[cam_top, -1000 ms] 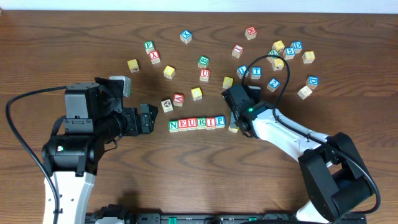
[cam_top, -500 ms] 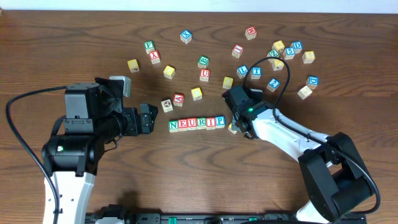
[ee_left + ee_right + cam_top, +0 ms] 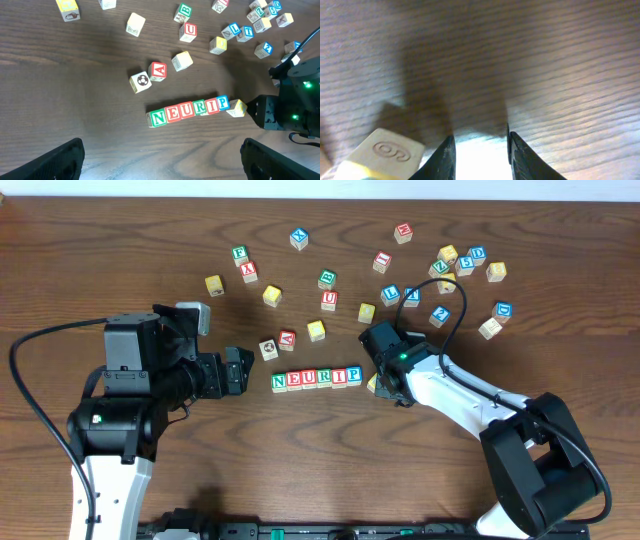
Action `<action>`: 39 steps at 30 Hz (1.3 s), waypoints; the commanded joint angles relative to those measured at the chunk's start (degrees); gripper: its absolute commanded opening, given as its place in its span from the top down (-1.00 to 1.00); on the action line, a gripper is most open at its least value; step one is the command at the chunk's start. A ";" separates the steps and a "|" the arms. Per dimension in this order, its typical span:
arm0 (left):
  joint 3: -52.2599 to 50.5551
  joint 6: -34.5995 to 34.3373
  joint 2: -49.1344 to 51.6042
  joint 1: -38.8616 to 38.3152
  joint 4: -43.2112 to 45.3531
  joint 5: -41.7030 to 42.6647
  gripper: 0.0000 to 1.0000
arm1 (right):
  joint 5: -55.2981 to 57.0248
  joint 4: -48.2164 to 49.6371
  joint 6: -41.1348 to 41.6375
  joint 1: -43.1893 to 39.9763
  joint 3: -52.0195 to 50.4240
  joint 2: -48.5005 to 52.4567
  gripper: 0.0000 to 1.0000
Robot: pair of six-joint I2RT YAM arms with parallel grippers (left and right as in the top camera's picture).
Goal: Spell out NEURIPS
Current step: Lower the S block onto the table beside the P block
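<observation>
Turned on the right end of the row: read NEURIP from left to right on the table, ran almost level in the overhead view, lacked only the S; had a block just beside the P, on its right, skewed against the line and not squared up with it; put that block between the P and the tip of the right gripper, so called, in my judgement, for a short nudge leftward along the row's long axis; looked cream with a yellow edge from the left wrist, and bore a stamped mark on top from the right wrist that could not be read as an S for certain; showed the fingers a narrow gap apart, the block off to their left and outside them, a washed-out bright patch between, so could not tell whether anything was gripped; had the left gripper off the row's left end, spread wide and empty, much the farther of the two from the block.
</observation>
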 commanded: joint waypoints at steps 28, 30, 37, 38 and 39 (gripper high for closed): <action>0.76 0.57 -0.37 0.35 0.02 0.52 -0.96 | -4.24 10.82 -2.71 0.50 0.37 0.72 0.32; 0.76 0.57 -0.37 0.35 0.02 0.50 -0.96 | -4.24 11.61 -3.50 0.50 0.37 0.72 0.32; 0.76 0.57 -0.37 0.35 0.02 0.50 -0.96 | -4.24 12.72 -4.81 0.50 0.37 0.72 0.30; 0.76 0.57 -0.37 0.35 0.02 0.52 -0.96 | -4.24 12.66 -4.81 0.50 0.37 0.72 0.29; 0.76 0.57 -0.37 0.35 0.02 0.50 -0.96 | -4.24 12.63 -4.81 0.50 0.37 0.72 0.29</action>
